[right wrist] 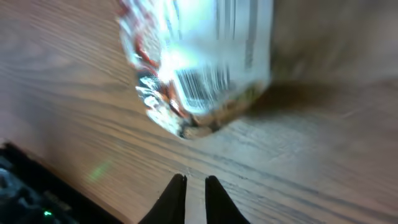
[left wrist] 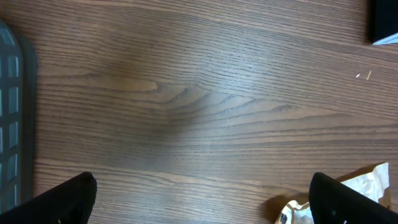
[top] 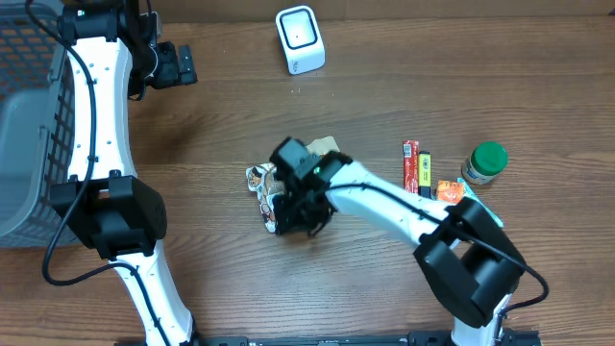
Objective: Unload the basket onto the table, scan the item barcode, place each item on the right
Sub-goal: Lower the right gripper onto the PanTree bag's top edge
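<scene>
Fig.: my R claw [right wrist: 194, 194], tips nearly together w/ a slim gap, pinching nothing. Only R wrist view shows the snack packet [right wrist: 199, 68] barcode [right wrist: 202, 88], blurred. Overhead puts packet mid-table [top: 404, 86], beneath R claw. L claw [left wrist: 202, 199] spread wide, far left.

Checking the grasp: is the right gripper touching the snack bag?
Apart. The right wrist view shows a strip of bare table between the right gripper and the snack bag.

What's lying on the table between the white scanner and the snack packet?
Nothing. In the overhead view, the stretch of wooden table from the scanner down to the packet is bare.
</scene>
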You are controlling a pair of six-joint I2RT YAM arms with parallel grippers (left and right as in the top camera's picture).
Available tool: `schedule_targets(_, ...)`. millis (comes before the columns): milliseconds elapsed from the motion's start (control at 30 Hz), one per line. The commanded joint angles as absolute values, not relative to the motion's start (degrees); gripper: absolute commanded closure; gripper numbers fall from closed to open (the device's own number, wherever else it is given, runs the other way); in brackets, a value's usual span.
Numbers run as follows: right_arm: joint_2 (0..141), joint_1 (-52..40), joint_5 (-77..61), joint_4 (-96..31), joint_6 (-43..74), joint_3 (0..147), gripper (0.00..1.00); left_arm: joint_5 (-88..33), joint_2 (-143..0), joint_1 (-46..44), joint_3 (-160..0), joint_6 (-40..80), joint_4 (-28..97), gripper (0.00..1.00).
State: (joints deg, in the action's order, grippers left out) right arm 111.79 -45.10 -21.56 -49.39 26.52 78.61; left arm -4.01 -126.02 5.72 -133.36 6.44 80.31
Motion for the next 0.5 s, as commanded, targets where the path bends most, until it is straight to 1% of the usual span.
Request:
schedule_targets(0,107.7,-42.41,-16.27,-52.99,16.53,84.31,0.76,-3.6,-125.64,5.61,-133.21,5.76,80.29,0.0)
schedule_targets(33,107.57,-41.69,-14.37,-54.13,14.68,85.14,0.69,-3.6,-125.64,5.61,-133.21,5.76,80.29,0.0)
schedule_targets(100,107.57,-40.25,-9.69,-54.61,11.16,85.82,0.52,-3.62,-125.64,5.61,-133.21,5.76,80.29,0.0)
schedule_targets(167,107.59,-38.89,-4.47,-54.35,10.31,85.78,0.4,-3.62,-125.64,5.61,-133.21,5.76,80.29,0.0)
schedule_targets(200,107.7,-38.28,-2.42,-54.37,10.31,85.73,0.35,-3.6,-125.64,5.61,-133.21,5.76,80.29,0.0)
schedule_targets(267,107.7,-37.01,-0.97,-54.37,9.93,85.73,0.32,-3.6,-125.64,5.61,-133.21,5.76,80.29,0.0)
schedule_targets(333,107.79,-35.97,-1.1,-53.89,8.73,85.54,0.31,-3.62,-125.64,5.61,-133.21,5.76,80.29,0.0)
schedule_targets(400,108.25,-35.48,-1.02,-53.43,7.14,85.45,0.29,-3.62,-125.64,5.54,-133.21,5.76,80.29,0.0)
schedule_targets(467,108.86,-35.18,-0.91,-52.95,6.98,85.45,0.25,-3.62,-125.64,5.54,-133.21,5.76,80.29,0.0)
